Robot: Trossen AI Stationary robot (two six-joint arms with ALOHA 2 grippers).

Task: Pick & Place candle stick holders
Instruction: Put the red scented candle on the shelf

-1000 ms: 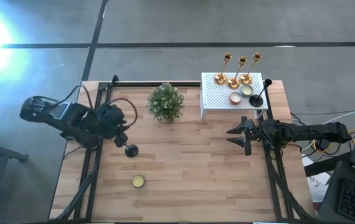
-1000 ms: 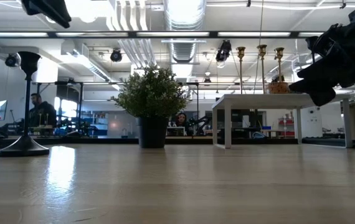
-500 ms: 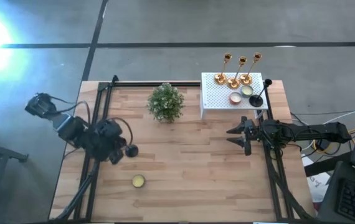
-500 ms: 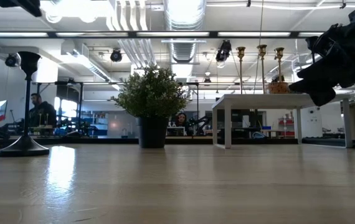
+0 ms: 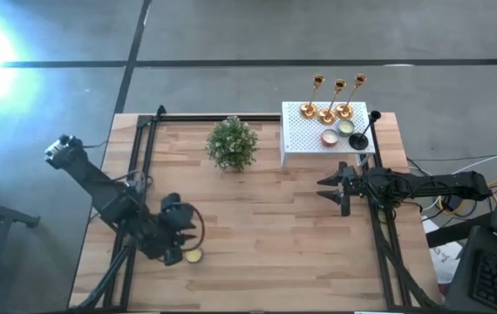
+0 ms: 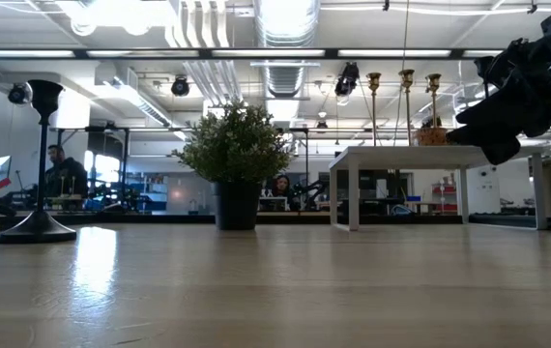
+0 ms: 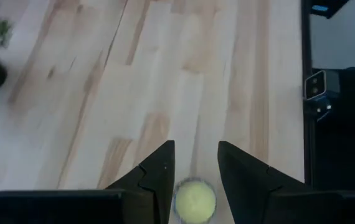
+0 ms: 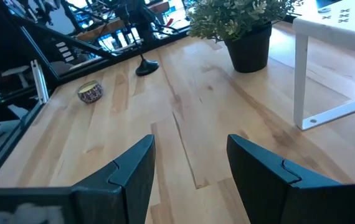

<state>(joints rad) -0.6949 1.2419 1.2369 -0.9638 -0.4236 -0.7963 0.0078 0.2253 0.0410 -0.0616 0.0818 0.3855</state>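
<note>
Gold candle holders [image 5: 337, 96]: three, upright on white perforated stand [image 5: 305, 135] at table's far right. Black candle holder [image 5: 359, 139]: on same stand, beside two small candles. Second black holder [image 6: 40, 164]: upright on table, left side. Left gripper [image 7: 194, 177]: jaws apart, empty, over small yellow candle [image 7: 194, 200]. Right gripper [image 5: 327, 188]: parted, empty, near stand. Potted plant [image 5: 232, 143]: middle rear.

Grey concrete floor [image 5: 231, 35] surrounds the wooden bench [image 5: 266, 227]. Strip lights [image 6: 285, 53] and ducting [image 6: 280, 19] run overhead. Glare brightens one corner.
</note>
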